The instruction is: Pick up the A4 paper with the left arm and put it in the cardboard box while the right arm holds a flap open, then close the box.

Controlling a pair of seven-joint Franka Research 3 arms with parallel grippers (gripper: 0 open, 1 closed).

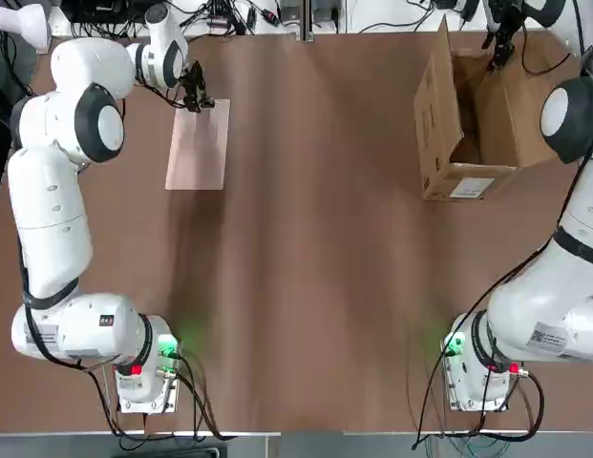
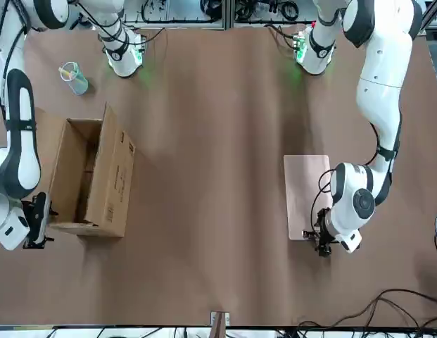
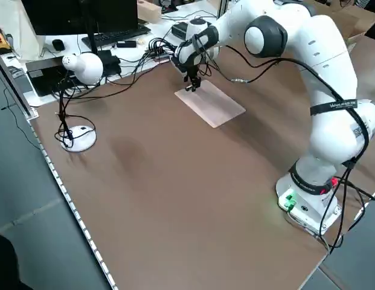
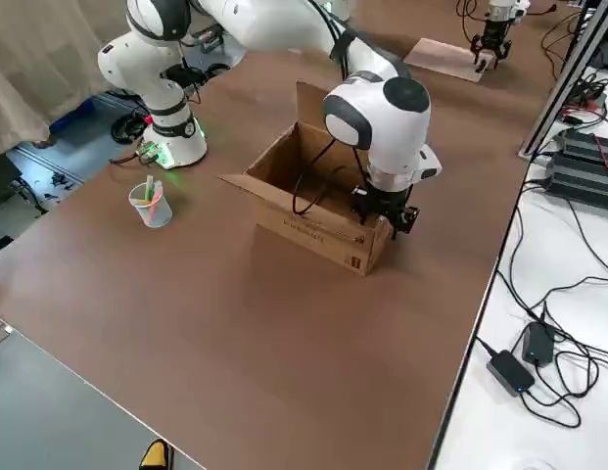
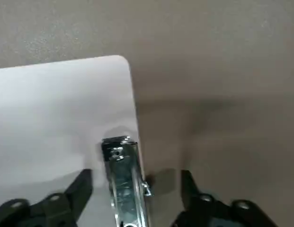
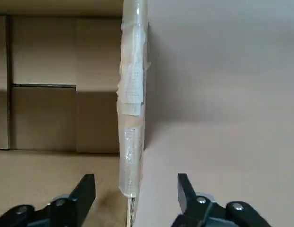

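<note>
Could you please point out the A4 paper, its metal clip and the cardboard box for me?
A4 paper [image 1: 197, 148]: top view, middle of the flat sheet.
metal clip [image 5: 122, 177]: left wrist view, on the shiny clip body.
cardboard box [image 1: 437, 110]: top view, on the upright side wall.

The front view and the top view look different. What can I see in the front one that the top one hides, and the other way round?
Only the front view shows a clear plastic cup with colourful things inside, standing on the table behind the cardboard box. Only the top view shows the box's white label, on its side facing the arm bases. Both show the pale paper sheet lying flat with the left pincer at its clip end, and the right pincer at the edge of a box flap.
</note>
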